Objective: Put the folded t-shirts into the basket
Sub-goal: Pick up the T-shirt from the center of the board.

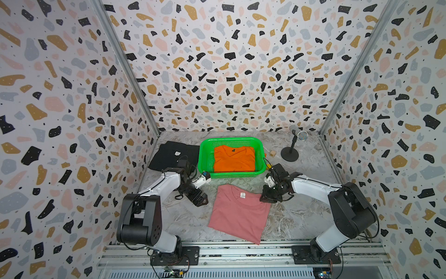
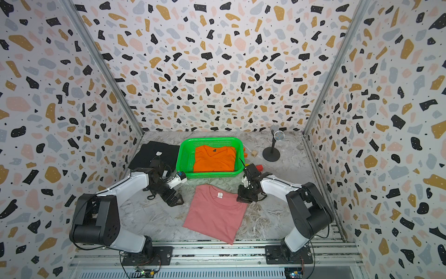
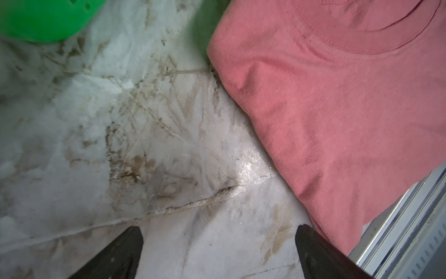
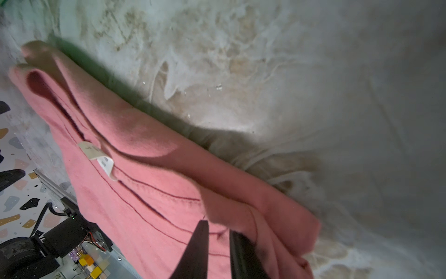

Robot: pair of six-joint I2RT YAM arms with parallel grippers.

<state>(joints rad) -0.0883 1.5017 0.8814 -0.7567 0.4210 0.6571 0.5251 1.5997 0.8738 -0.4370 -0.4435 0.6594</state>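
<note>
Nearest you, the soft pink t-shirt lies on the worktop before the basket, far right corner pinched in your right fingers; wide-open, empty left fingers should take its far left corner.

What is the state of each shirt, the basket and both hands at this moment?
orange t-shirt, folded, lying inside the basket.
pink t-shirt, folded on the table, one collar-side corner pinched and bunched.
black t-shirt, folded flat on the table, beside the basket.
basket, upright, holding only the orange t-shirt.
left hand, open, empty, over bare table beside the pink t-shirt.
right hand, shut on the pink t-shirt's corner.
</note>
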